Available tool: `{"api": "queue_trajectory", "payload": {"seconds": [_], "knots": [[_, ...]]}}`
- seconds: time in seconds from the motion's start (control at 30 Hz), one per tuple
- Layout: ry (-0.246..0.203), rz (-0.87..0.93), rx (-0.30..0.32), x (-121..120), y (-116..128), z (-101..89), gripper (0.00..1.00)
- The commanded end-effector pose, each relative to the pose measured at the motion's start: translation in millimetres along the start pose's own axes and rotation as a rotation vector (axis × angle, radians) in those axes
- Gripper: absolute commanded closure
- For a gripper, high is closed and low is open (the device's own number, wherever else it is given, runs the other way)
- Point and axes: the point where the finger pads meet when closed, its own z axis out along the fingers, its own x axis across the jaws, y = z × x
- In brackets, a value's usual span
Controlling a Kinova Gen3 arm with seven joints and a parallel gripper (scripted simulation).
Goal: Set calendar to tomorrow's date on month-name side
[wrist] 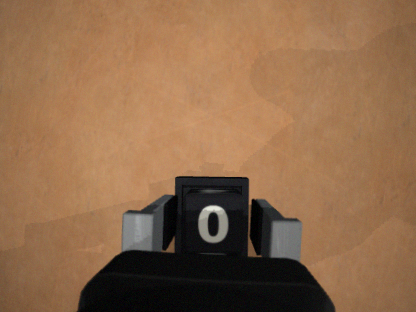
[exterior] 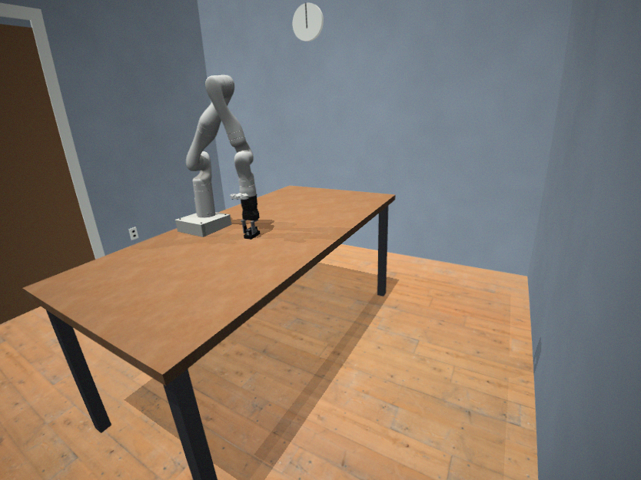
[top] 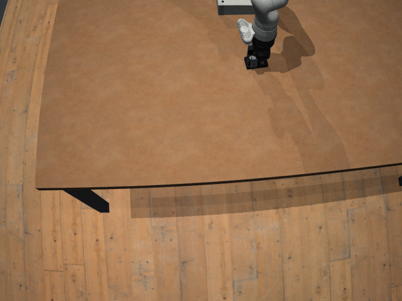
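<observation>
- Jaws are spread, with a visible gap on both sides of the cube [wrist: 212, 217]. So the gripper [wrist: 212, 228] has nothing clamped; the fingers just flank it.
- The cube sits between the jaws showing a white "0" to the wrist cam, upright from that angle. It looks like it rests on something dark below, but I can't tell if that's the tray floor or the table.
- From the top view there's a small black block [top: 256, 61] right under the gripper, just in front of the arm's base [top: 224, 0]. Probably tray plus cubes, too small to split apart. Can't make out the second cube or the month name anywhere.
- Handling guess: a small, rigid, light block with flat faces, so it shouldn't squash or break. The faces look smooth, so it could slip or twist if pinched off-centre.
- Best hold, I'd say, is two opposite flat sides, squarely and around mid-height, keeping the pads off the digit you want to read.
- The table [top: 134, 96] stretches well away from the base to the front and sides, and the whole action is tucked in close to the base.
</observation>
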Motion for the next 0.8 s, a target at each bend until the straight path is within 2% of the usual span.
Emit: {"api": "queue_trajectory", "payload": {"seconds": [0.0, 0.43, 0.77], "knots": [[-0.001, 0.0, 0.0, 0, 0, -0.4, 0.13], [-0.001, 0.0, 0.0, 0, 0, -1.7, 0.13], [-0.001, 0.0, 0.0, 0, 0, -22.8, 0.13]]}}
